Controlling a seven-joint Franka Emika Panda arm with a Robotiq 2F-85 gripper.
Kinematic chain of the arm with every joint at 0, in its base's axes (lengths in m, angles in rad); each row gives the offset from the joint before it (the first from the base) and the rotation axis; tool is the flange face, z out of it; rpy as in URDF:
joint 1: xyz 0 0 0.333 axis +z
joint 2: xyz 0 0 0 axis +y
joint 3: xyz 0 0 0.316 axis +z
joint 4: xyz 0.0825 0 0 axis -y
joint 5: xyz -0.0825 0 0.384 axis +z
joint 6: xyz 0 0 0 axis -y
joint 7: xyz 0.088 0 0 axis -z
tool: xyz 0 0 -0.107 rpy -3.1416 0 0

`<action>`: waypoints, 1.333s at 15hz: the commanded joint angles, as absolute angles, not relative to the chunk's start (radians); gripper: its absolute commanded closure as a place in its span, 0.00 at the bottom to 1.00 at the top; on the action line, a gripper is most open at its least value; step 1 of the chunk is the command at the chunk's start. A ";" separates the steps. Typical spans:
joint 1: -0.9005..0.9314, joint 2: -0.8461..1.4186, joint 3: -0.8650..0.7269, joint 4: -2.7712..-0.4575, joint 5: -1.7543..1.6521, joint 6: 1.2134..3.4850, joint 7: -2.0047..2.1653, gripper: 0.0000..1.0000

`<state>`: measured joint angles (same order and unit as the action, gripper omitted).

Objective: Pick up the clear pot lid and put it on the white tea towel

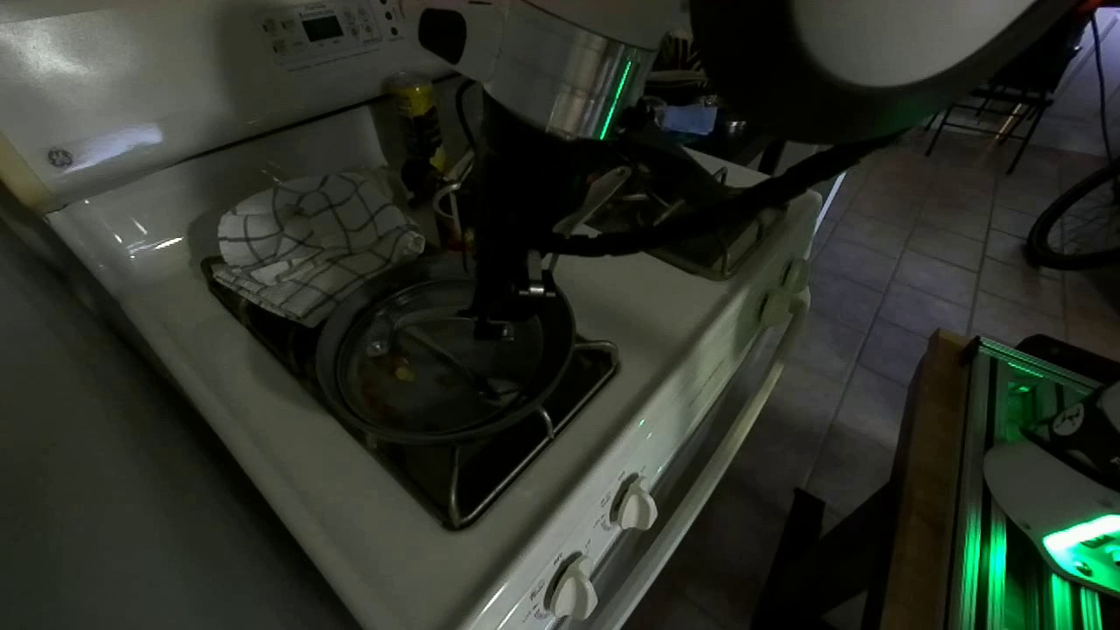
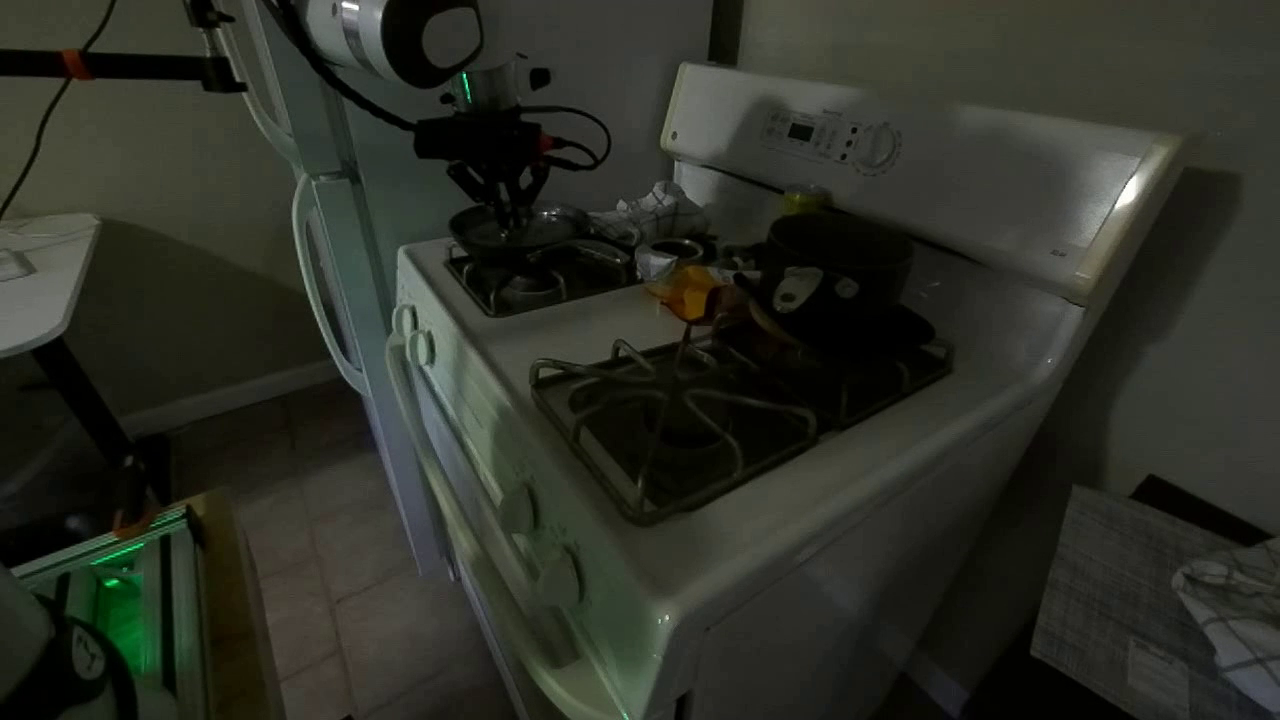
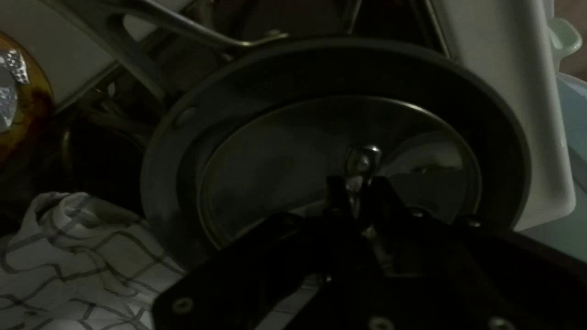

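The clear pot lid (image 3: 275, 160) is round glass with a metal rim and a metal loop handle (image 3: 362, 160). It sits inside a dark frying pan (image 3: 160, 183) on the stove; the lid also shows in an exterior view (image 1: 429, 385). My gripper (image 3: 357, 188) points down over the pan, its fingers closed on either side of the lid's handle. It also shows in both exterior views (image 1: 494, 330) (image 2: 513, 222). The fingers hide part of the handle and the lid's near edge. The white checked tea towel (image 1: 319, 227) lies crumpled behind the pan, also in the wrist view (image 3: 82, 261).
The pan's handle (image 3: 133, 68) sticks out over the stove. A yellow-topped can (image 1: 416, 114) stands behind. A large dark pot (image 2: 840, 260), a cup (image 2: 675, 250) and an orange item (image 2: 690, 295) stand on the stove. Another checked cloth (image 2: 1240, 620) lies off the stove.
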<state>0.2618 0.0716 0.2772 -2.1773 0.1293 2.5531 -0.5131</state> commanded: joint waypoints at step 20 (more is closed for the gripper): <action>0.229 0.018 0.244 -2.078 0.350 2.393 -0.551 0.95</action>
